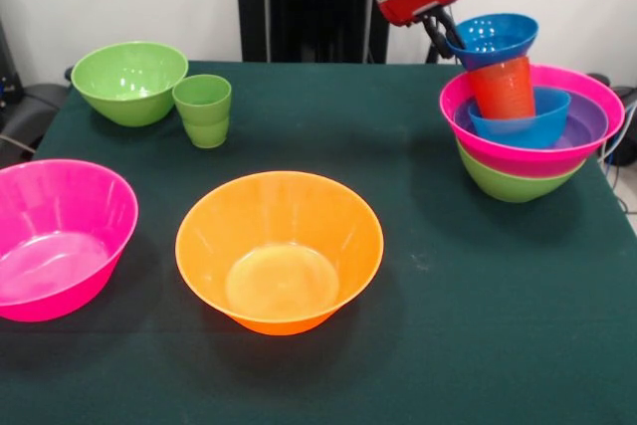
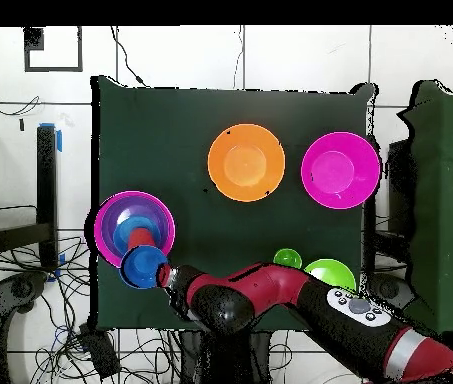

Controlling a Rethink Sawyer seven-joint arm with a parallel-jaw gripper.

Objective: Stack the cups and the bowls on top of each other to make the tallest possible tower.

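Observation:
The tower (image 1: 528, 159) stands at the table's right edge: a green base bowl (image 1: 513, 184), a wide pink bowl, a purple bowl (image 1: 589, 121), a small blue bowl (image 1: 523, 118) and the orange-red cup (image 1: 503, 90) leaning in it. My gripper (image 1: 450, 35) is shut on the left rim of a second small blue bowl (image 1: 495, 37), which sits slightly tilted on top of the cup. In the overhead view that bowl (image 2: 142, 266) lies at the tower's (image 2: 120, 215) lower edge, with the gripper (image 2: 165, 272) beside it.
A light green cup (image 1: 204, 109) stands next to a green bowl (image 1: 129, 82) at the far left. A big pink bowl (image 1: 55, 238) sits at the near left and a big orange bowl (image 1: 280, 249) at the near middle. The arm (image 2: 270, 295) reaches over the table's edge.

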